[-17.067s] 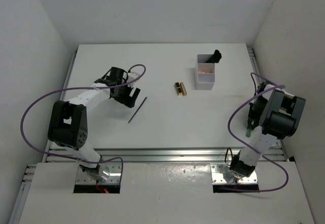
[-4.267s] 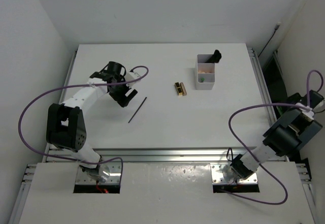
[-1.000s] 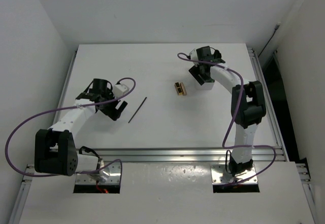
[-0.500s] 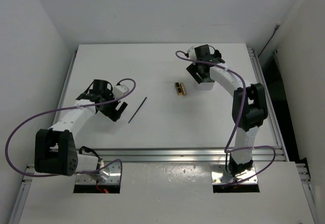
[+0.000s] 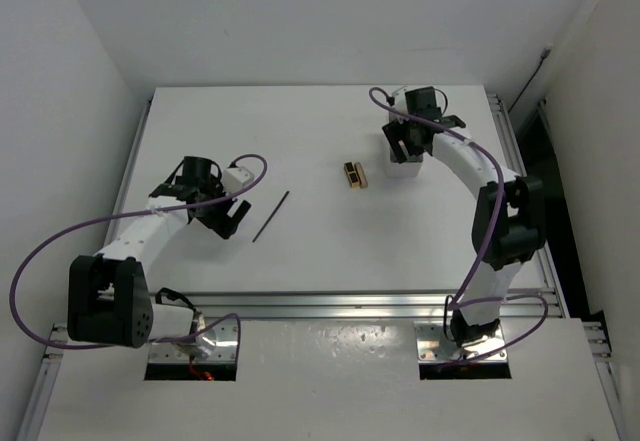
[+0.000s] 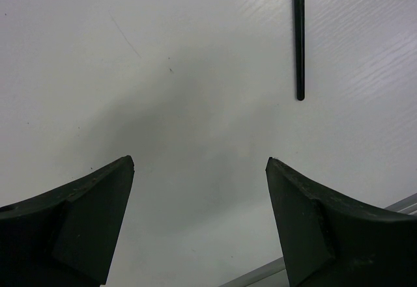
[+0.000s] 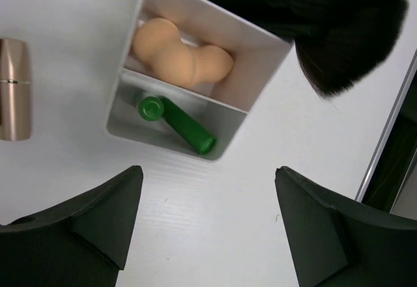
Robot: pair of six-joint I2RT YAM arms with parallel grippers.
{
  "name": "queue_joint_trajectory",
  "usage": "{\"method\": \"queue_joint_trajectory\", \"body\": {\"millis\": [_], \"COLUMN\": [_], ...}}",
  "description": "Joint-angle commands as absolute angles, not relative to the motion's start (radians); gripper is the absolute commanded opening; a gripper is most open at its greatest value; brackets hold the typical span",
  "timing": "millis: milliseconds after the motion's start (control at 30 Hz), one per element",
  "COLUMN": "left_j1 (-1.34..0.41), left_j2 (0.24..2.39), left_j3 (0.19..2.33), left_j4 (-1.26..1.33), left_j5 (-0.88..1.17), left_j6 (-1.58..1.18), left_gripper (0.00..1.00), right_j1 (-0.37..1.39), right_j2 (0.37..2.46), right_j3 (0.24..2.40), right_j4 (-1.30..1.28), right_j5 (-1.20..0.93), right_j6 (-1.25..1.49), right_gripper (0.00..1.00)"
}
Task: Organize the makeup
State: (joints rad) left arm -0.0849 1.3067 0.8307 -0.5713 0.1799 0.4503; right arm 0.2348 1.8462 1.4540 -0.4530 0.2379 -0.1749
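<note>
A thin black stick [image 5: 271, 216] lies on the table just right of my left gripper [image 5: 228, 219], which is open and holds nothing. In the left wrist view the stick [image 6: 298, 36] lies ahead and to the right of the left gripper [image 6: 199, 166]. The black-and-gold case [image 5: 355, 174] lies mid-table, a rose-gold tube beside it at the right wrist view's left edge. My right gripper [image 5: 413, 141] hovers open over the white box [image 5: 403, 168]. In that box [image 7: 140, 140] lie a green tube [image 7: 176, 123] and a beige sponge [image 7: 182, 56]. A black brush head [image 7: 326, 20] sticks out of its far compartment.
A metal rail [image 5: 350, 304] runs along the table's near edge. White walls close in the table at the left, back and right. A dark gap [image 5: 555, 191] opens past the table's right edge.
My right arm has shifted far to the left, to above the white box. The left arm has shifted a little; the stick and the case have not moved.
</note>
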Motion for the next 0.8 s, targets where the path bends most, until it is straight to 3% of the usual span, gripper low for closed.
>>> {"method": "queue_joint_trajectory", "body": {"millis": [0, 267, 767], "left_j1": [-0.074, -0.074, -0.074], "left_j2": [1.276, 1.276, 1.276], "left_j3": [0.828, 0.828, 0.828], "left_j4": [-0.557, -0.557, -0.557], "left_j5": [0.199, 0.199, 0.209], "left_j6": [0.442, 0.442, 0.442], "left_gripper": [0.89, 0.89, 0.89], "right_j1": [0.218, 0.172, 0.201], "right_j2": [1.787, 1.743, 1.715], "right_j3": [1.439, 1.437, 1.473], "right_j4": [-0.445, -0.46, -0.491], "right_j5": [0.221, 0.221, 0.124], "right_j6": [-0.129, -0.133, -0.153], "right_gripper": [0.82, 0.69, 0.74]}}
